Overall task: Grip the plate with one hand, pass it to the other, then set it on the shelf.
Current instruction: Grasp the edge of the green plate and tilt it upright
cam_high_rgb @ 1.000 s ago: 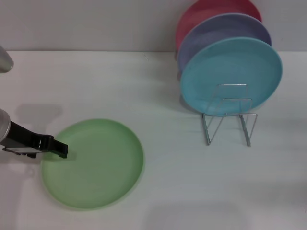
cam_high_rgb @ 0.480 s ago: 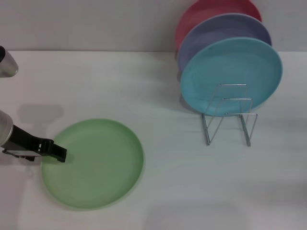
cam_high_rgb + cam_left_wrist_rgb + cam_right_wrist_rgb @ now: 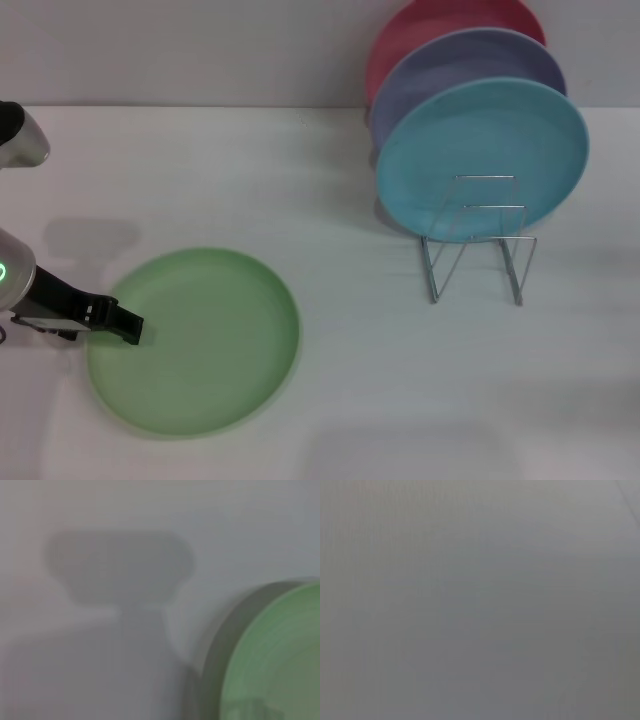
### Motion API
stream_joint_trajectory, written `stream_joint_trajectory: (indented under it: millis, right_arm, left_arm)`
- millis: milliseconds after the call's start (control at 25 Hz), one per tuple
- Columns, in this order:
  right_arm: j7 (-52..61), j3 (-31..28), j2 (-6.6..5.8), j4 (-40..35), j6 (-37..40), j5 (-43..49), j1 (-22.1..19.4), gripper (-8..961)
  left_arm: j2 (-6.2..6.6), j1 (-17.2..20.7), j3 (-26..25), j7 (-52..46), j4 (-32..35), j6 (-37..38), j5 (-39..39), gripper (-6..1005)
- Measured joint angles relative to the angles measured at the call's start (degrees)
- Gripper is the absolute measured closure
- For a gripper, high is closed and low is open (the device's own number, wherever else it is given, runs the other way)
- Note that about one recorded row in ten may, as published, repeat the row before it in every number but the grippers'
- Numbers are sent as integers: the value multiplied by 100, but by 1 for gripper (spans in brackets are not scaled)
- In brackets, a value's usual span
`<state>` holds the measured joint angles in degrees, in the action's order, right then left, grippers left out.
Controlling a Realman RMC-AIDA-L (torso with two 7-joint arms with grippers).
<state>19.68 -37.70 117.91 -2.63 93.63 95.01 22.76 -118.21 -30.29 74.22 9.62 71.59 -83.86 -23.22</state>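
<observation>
Plate (image 3: 195, 340) flat on table (image 3: 400, 380) | left hand (image 3: 128, 328) at its left rim

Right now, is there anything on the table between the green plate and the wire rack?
No. In the head view, only bare white table lies between the green plate and the wire rack.
</observation>
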Motion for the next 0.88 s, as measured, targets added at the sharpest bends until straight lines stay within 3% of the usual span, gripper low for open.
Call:
stream_joint_trajectory:
  millis: [280,640,880]
  right_arm:
    - [0,0,12,-1,6,0,-6,269]
    - [6,0,13,10,15,0,-9,268]
    - [14,0,20,33,15,0,-9,269]
  left_arm:
    - [0,-134,101,1,-155,10,169,218]
    - [8,-162,100,5,-186,4,189,610]
    - [20,-171,88,12,-191,13,213,706]
